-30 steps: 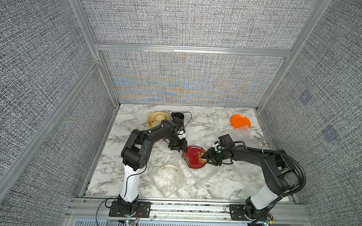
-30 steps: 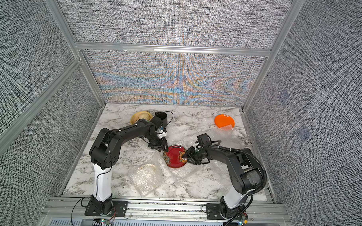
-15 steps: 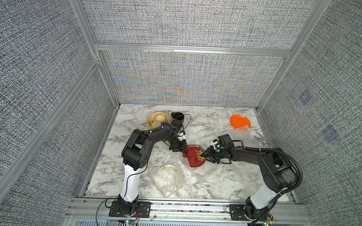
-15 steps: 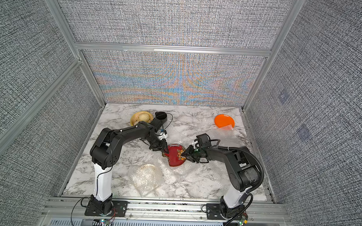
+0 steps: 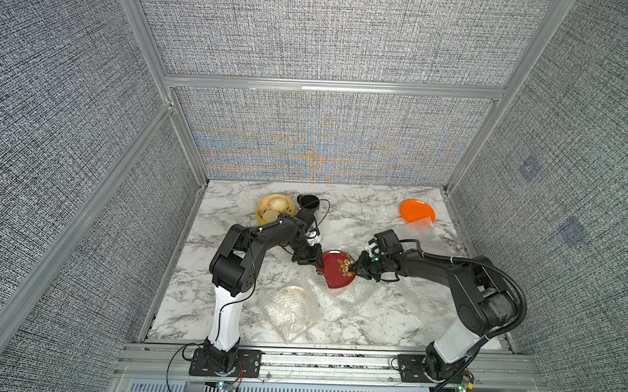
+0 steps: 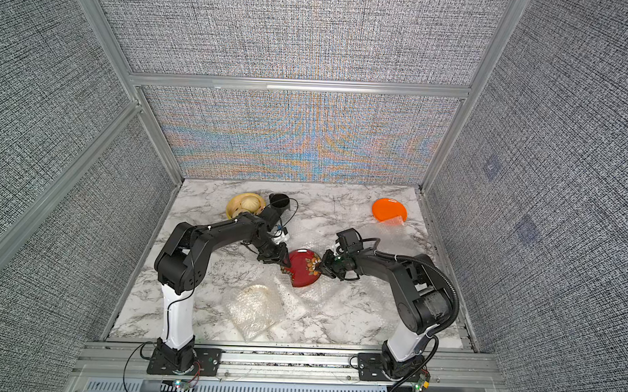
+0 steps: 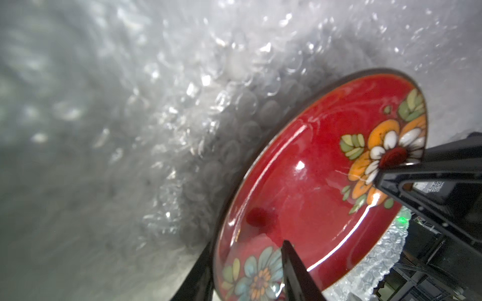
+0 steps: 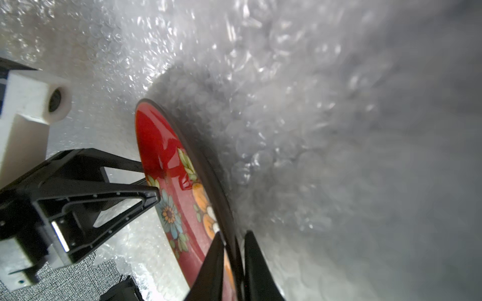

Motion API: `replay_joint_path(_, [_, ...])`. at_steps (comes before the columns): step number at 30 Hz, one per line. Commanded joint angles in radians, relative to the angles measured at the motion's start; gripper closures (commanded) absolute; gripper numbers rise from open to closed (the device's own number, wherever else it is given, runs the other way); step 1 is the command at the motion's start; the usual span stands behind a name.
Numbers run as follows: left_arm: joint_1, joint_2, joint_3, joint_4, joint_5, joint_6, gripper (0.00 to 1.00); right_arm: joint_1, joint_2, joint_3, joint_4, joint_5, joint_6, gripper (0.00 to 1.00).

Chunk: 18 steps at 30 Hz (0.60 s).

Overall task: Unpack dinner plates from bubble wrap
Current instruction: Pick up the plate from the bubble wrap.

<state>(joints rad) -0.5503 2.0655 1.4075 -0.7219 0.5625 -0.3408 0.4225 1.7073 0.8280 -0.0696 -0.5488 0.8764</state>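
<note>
Cell enclosed by grey woven fabric wall panels, framed by aluminium profiles — floored by a white marble-patterned tabletop, evenly lit.

The red plate runs off the left wrist view's edge; far bubble wrap blurs.
</note>
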Motion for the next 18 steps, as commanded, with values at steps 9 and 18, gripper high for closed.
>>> replay_joint_path(9, [-0.003, -0.022, -0.002, 0.026, 0.079, 0.014, 0.60, 0.035, 0.008, 0.064, -0.021, -0.012, -0.014, 0.81])
replay_joint_path(18, [0.000, -0.056, 0.010, -0.029, 0.038, 0.057, 0.60, 0.030, -0.071, 0.050, -0.107, 0.049, -0.027, 0.94])
